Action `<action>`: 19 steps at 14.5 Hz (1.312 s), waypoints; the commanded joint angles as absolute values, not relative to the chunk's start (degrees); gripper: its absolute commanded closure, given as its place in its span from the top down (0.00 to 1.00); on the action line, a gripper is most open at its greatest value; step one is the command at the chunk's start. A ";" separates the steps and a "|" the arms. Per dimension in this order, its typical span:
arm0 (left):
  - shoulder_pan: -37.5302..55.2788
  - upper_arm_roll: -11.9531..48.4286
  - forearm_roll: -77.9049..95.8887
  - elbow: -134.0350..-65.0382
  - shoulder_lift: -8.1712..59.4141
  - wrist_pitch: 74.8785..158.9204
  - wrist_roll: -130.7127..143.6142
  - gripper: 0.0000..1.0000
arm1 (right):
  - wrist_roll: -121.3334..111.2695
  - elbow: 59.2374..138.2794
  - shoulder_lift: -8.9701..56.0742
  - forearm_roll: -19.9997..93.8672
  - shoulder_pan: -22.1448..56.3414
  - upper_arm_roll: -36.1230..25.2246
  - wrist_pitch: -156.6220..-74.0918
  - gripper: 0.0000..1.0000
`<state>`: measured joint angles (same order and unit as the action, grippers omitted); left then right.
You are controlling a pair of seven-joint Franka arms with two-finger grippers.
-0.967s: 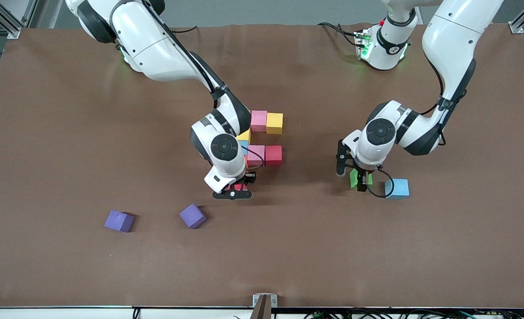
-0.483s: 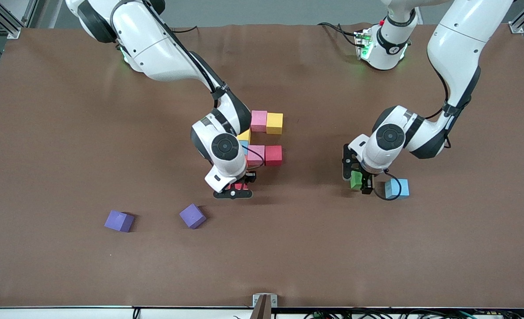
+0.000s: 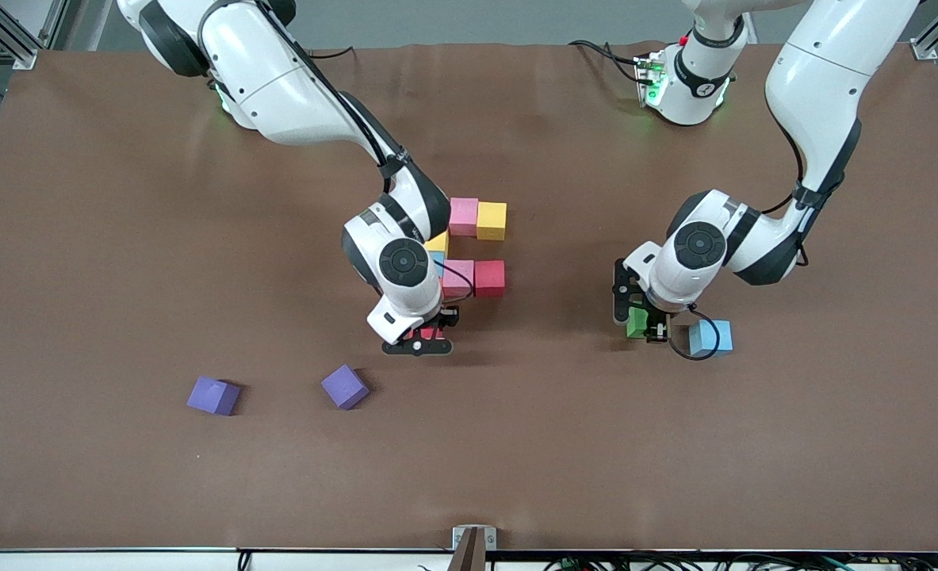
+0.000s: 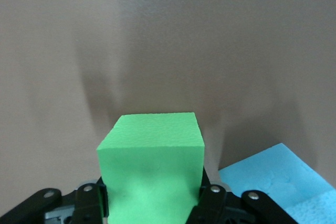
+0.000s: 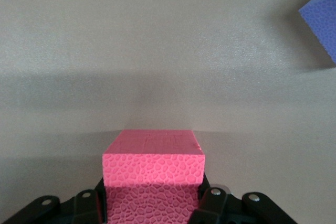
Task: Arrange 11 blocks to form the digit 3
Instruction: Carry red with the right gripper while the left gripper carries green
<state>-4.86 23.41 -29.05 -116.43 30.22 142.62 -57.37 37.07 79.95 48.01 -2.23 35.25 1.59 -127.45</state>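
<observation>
Front view, as I logged it: digit 3 part-built mid-table, lowest bar unfinished; right gripper clamped a pink block at its near end, left gripper clamped the green block beside a loose light blue block.

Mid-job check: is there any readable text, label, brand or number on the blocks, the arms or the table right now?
None can be read.
The green block in the left gripper and the pink block in the right gripper have plain faces.
The light blue block, the purple cubes and the brown table carry no print.
The arm joint caps show only round marks, no legible lettering.
</observation>
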 commanded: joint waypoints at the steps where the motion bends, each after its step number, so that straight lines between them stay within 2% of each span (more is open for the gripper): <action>1: -4.84 23.73 -29.71 -114.53 31.02 143.00 -57.66 0.39 | 38.41 81.91 47.02 -2.64 35.95 1.32 -127.53 0.03; 2: -4.57 23.73 -29.71 -114.17 31.37 143.00 -57.57 0.39 | 38.41 81.91 47.11 -2.64 35.86 1.32 -127.53 0.05; 3: -4.22 23.82 -29.71 -113.91 31.38 142.91 -57.74 0.38 | 38.41 81.91 47.11 -2.64 35.86 1.32 -127.53 0.12; 4: -3.96 23.82 -29.71 -113.47 31.38 142.65 -57.66 0.37 | 38.67 81.83 47.11 -2.55 35.77 1.32 -127.53 0.69; 5: -3.61 23.82 -29.71 -113.29 31.38 142.47 -57.40 0.38 | 39.45 81.74 47.02 -2.46 35.68 1.32 -127.36 0.94; 6: -3.17 23.82 -29.53 -112.51 31.38 142.30 -57.31 0.38 | 40.16 81.74 47.02 -2.46 35.68 1.32 -127.35 1.00; 13: 1.31 23.82 -26.91 -104.08 37.52 141.86 -56.78 0.36 | 39.73 81.48 46.85 -2.55 35.33 1.32 -127.27 1.00; 16: 5.70 23.73 -23.82 -98.02 39.63 136.17 -54.77 0.34 | 39.46 81.21 45.44 -2.29 34.90 1.41 -127.09 1.00; 19: 9.22 23.73 -23.55 -92.21 41.74 131.32 -49.94 0.34 | 39.29 79.55 44.04 -1.67 33.40 1.58 -122.98 1.00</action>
<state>6.87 23.81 -24.46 -97.67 39.54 135.14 -52.20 38.95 79.57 46.47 -2.16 34.80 1.13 -125.99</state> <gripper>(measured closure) 0.427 0.000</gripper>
